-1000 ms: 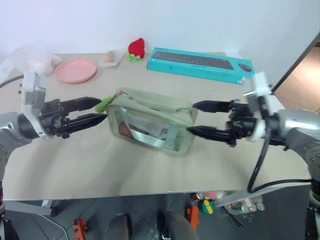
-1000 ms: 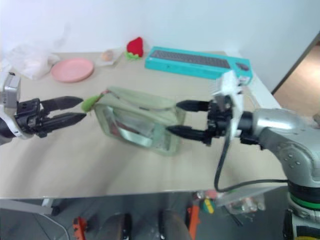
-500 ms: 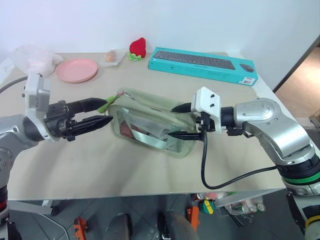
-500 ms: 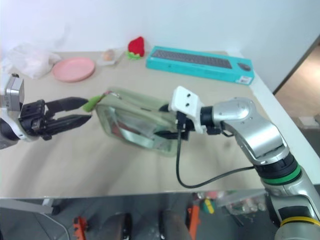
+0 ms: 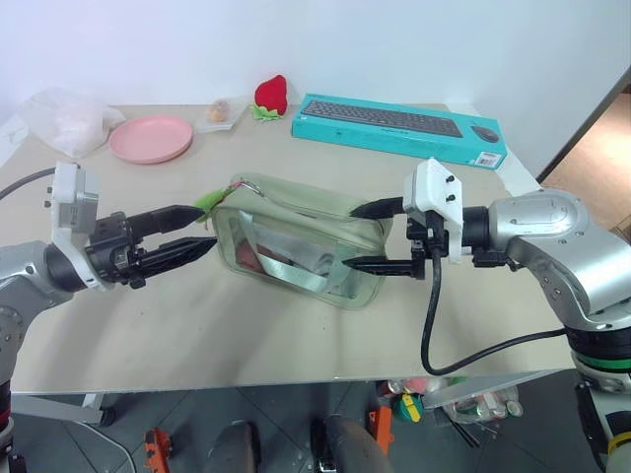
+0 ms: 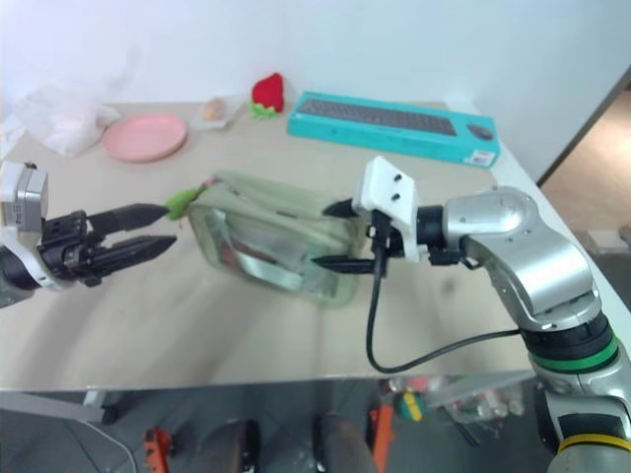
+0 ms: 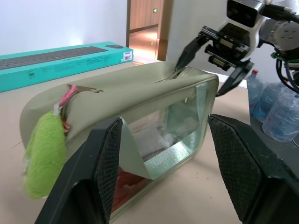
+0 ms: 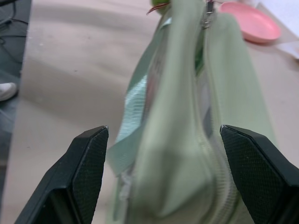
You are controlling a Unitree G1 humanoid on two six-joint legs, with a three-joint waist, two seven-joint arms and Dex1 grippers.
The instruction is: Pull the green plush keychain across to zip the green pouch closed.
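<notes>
The pale green pouch (image 5: pixel 296 236) lies on the table with its clear window facing me. The green plush keychain (image 5: pixel 208 201) hangs at the pouch's left end, and it also shows in the left wrist view, keychain (image 7: pixel 43 158). My left gripper (image 5: pixel 207 226) is open, its tips just left of the pouch, the upper finger right beside the keychain without holding it. My right gripper (image 5: pixel 350 238) is open with one finger on each side of the pouch's right end; the pouch (image 8: pixel 187 140) lies between its fingers (image 8: pixel 88 172).
A teal keyboard box (image 5: pixel 399 126) lies at the back right. A red strawberry plush (image 5: pixel 269 96), a pink plate (image 5: pixel 150 138) and a crumpled plastic bag (image 5: pixel 64 116) sit along the back left. The table's front edge (image 5: pixel 296 379) is close.
My right gripper rolled its wrist and moved left from beside the pouch, so its fingers now flank the pouch's right end. The left gripper has barely moved.
</notes>
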